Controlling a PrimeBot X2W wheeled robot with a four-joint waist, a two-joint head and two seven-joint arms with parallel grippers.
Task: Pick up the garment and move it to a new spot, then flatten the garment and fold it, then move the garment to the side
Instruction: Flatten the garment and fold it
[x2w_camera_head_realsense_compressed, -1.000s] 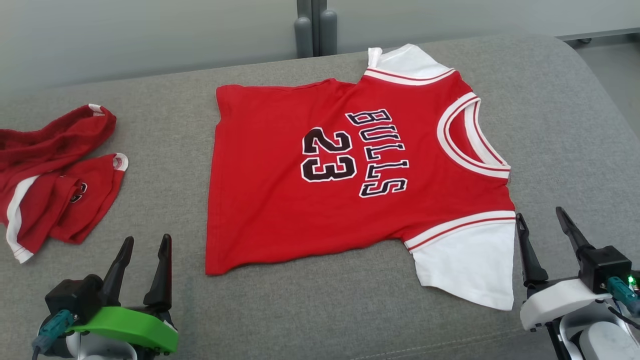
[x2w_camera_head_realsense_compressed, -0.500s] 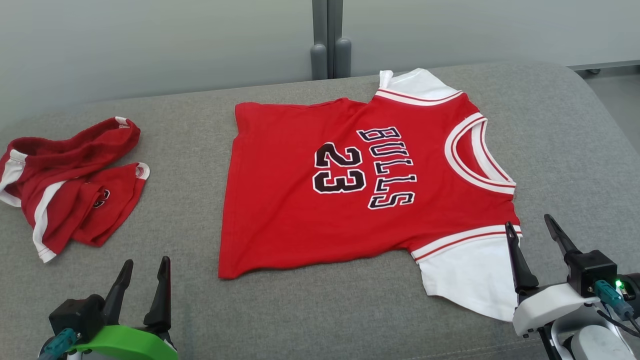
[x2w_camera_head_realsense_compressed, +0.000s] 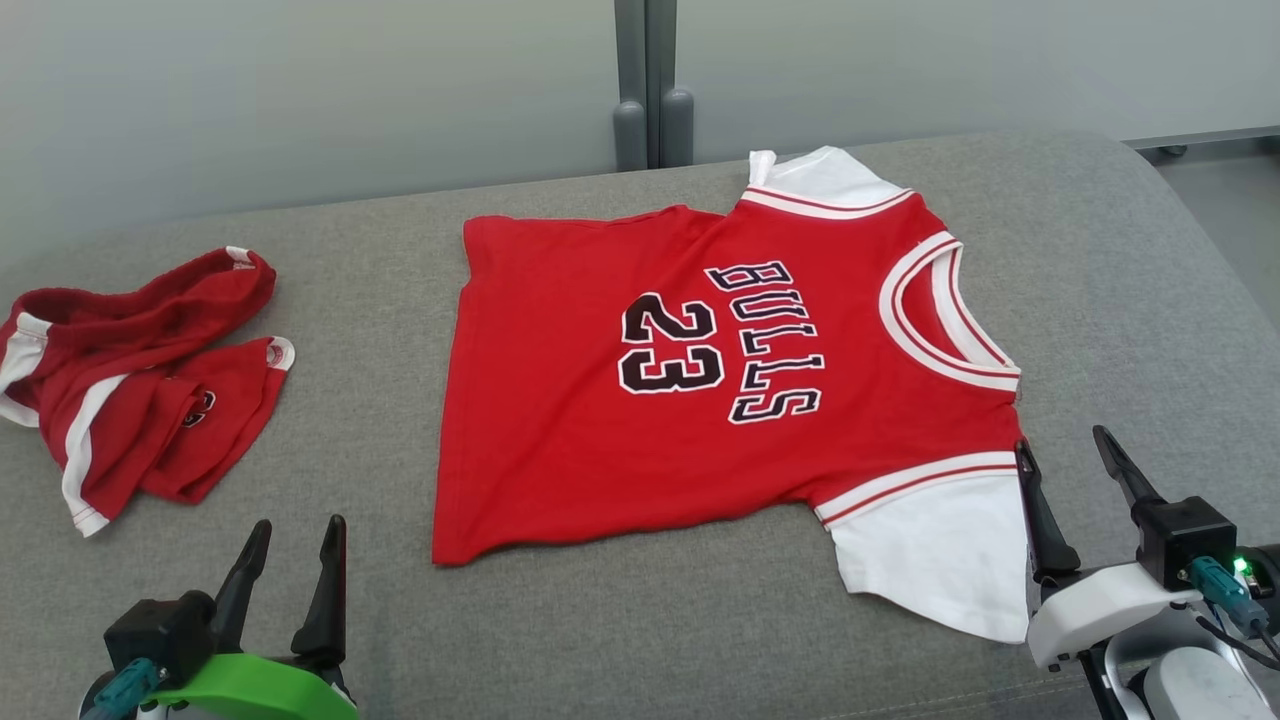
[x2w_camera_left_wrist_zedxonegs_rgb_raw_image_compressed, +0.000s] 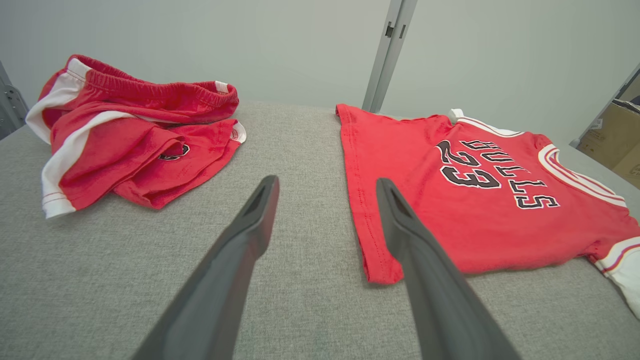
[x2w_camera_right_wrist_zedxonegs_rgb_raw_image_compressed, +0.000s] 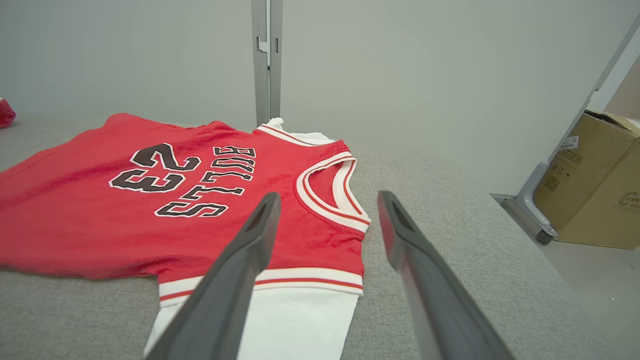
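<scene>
Beside the flat jersey (x2w_camera_head_realsense_compressed: 600, 440), the left end effector (x2w_camera_head_realsense_compressed: 300, 523) and the right end effector (x2w_camera_head_realsense_compressed: 1059, 440) are hovering wide open, holding nothing.

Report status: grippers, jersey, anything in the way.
Left gripper open, empty. Right gripper open, by white sleeve. Jersey flat, unfolded. Red shorts crumpled at left, apart.

Head camera tilted, whole scene lower in frame, right claw (x2w_camera_head_realsense_compressed: 1058, 440) edged toward sleeve (x2w_camera_head_realsense_compressed: 930, 560)
</scene>
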